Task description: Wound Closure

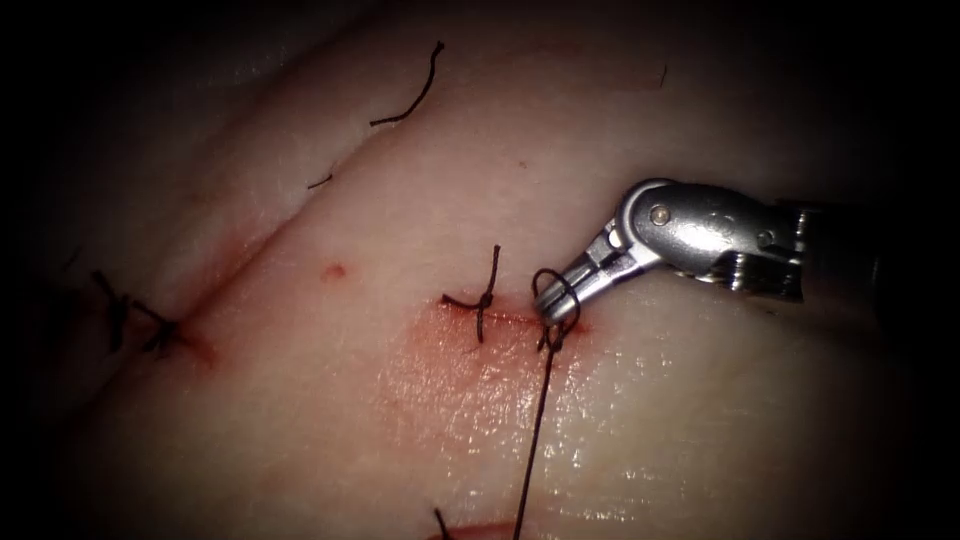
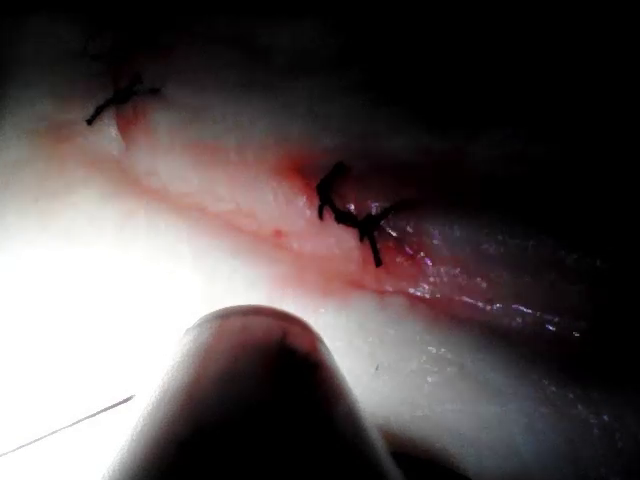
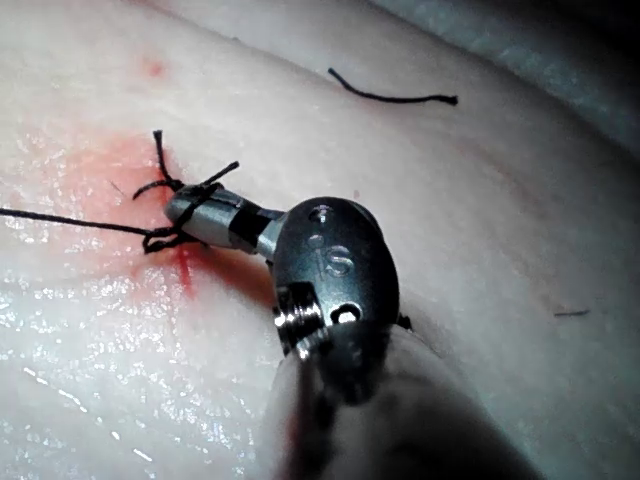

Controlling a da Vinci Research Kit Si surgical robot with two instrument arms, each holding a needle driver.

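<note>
The right arm's tool [image 1: 568,293], a bright steel needle driver on a rounded wrist, reaches in from the right with its slim jaws drawn together at the cut [image 1: 500,318], a loop of dark thread [image 1: 540,400] wound around them; whether they pinch the thread itself cannot be told. From that loop the thread runs straight down the tissue [image 1: 700,420] toward the near edge of the endoscope view. The right wrist view shows what the endoscope does not: the loop crossing the closed jaws twice, and the strand leaving taut across glistening, wet-looking tissue. Just left of the jaws sits a finished knot [image 1: 484,300] with short stiff tails, ringed by a smear of red fluid [image 1: 440,350]. Farther left along the cut lies another dark stitch [image 1: 140,322], and a curled cut end of thread [image 1: 410,100] rests on the pale, smooth surface above. The left wrist view gives a close look at the knotted stitch over the reddened cut, behind the left arm's tool [image 2: 255,390], a blurred rounded shape whose jaws cannot be made out. No needle can be told apart from the thread.
</note>
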